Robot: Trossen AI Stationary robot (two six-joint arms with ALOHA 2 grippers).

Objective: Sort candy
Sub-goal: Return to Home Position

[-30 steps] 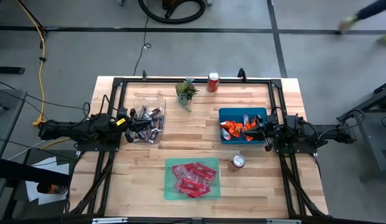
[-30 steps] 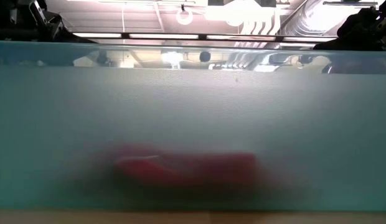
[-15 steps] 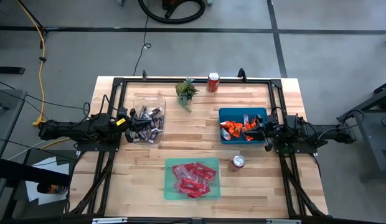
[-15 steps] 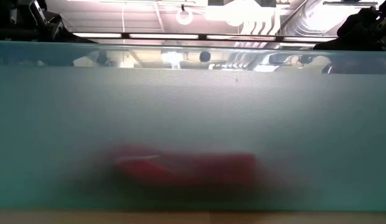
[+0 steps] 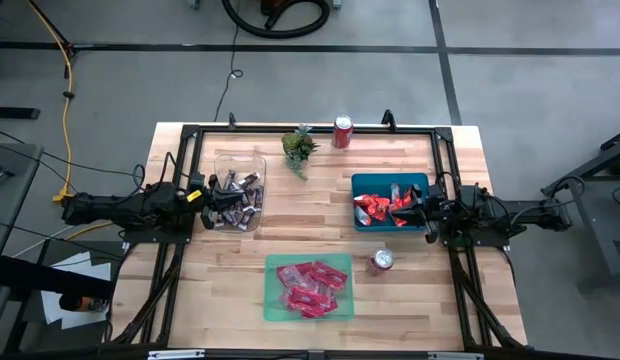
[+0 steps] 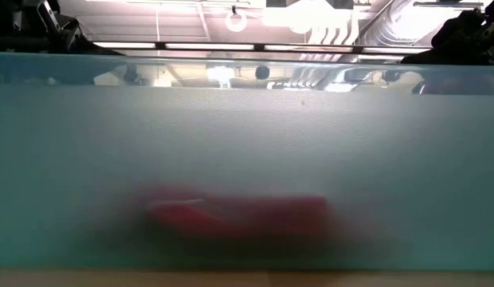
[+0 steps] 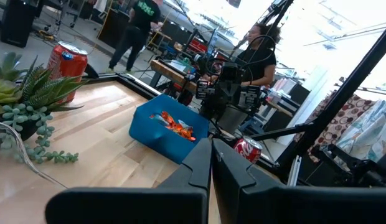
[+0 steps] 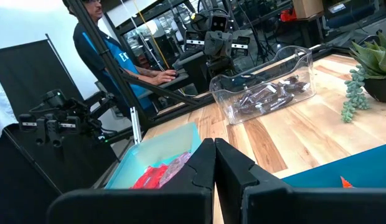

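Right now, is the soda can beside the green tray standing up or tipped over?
Upright. From above, the soda can shows its round silver top facing the camera, beside the green tray.

1. I look down on a grey concrete floor point(image 5: 310, 90) crossed by dark seams.
2. From the wooden table point(image 5: 310, 230), a yellow cable point(image 5: 66, 130) trails at 9 o'clock and a black hoop point(image 5: 290, 33) lies at 12.
3. Loose papers point(image 5: 70, 295) sit at 8 o'clock.
4. Overhead I see strip lights point(image 6: 135, 45) and ceiling ducts point(image 6: 406, 12).
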